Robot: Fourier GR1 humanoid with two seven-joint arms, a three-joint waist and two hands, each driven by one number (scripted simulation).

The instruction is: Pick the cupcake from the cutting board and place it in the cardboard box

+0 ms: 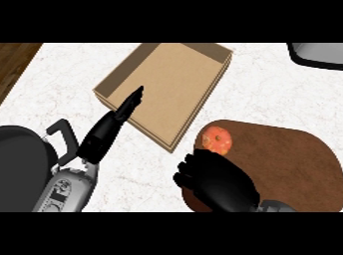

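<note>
The cupcake [218,139], orange-red with pale specks, sits at the far left corner of the brown cutting board [292,159]. My right hand [215,179] hovers just below it over the board's left part, fingers curled toward the cupcake without closing round it. The open cardboard box [167,84] lies up and left of the board, its near corner close to the cupcake. My left hand [115,124] stretches with straight fingers along the box's near left edge, its fingertips over the box floor.
A dark round shape [12,164] fills the lower left corner beside my left forearm. A black-rimmed object [325,55] shows at the top right. The counter's wooden edge [5,64] runs along the upper left.
</note>
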